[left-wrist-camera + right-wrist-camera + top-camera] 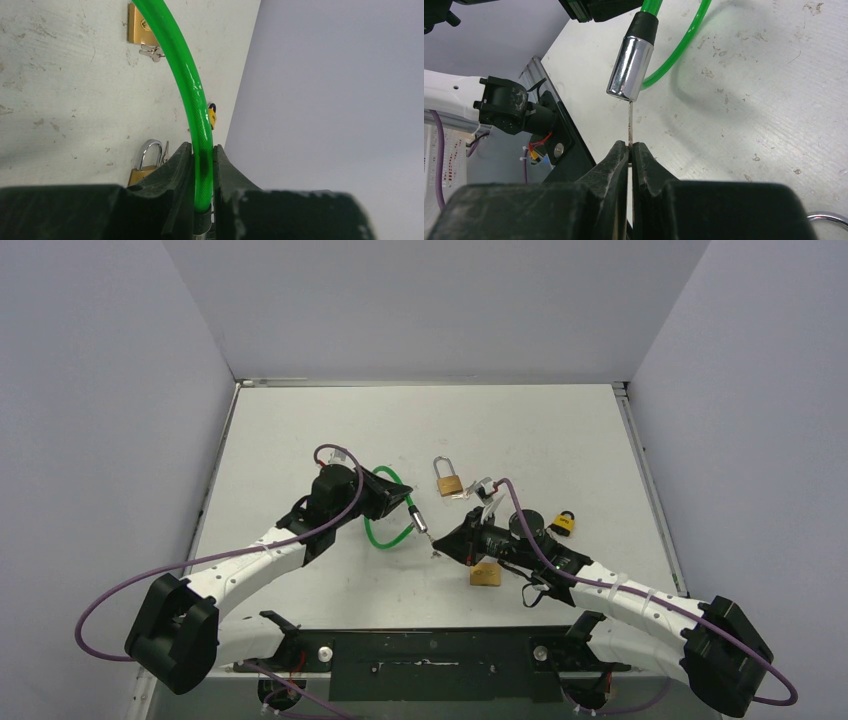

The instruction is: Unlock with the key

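Observation:
A green cable lock (pixel 383 532) loops over the table's middle and ends in a chrome cylinder (pixel 630 67). My left gripper (pixel 202 150) is shut on the green cable (pixel 192 90) just above that cylinder and holds it off the table. A thin key (pixel 630 122) runs from the cylinder's lower end straight into my right gripper (pixel 630 146), which is shut on it. From the top view the right gripper (pixel 445 543) meets the cylinder (pixel 418 518) tip to tip beside the left gripper (pixel 400 502).
A brass padlock (pixel 448 483) with a key bunch (pixel 480 487) lies behind the grippers. Another brass padlock (pixel 485 575) sits under the right arm, and a small black-and-yellow padlock (pixel 564 524) lies to its right. Grey walls surround the table.

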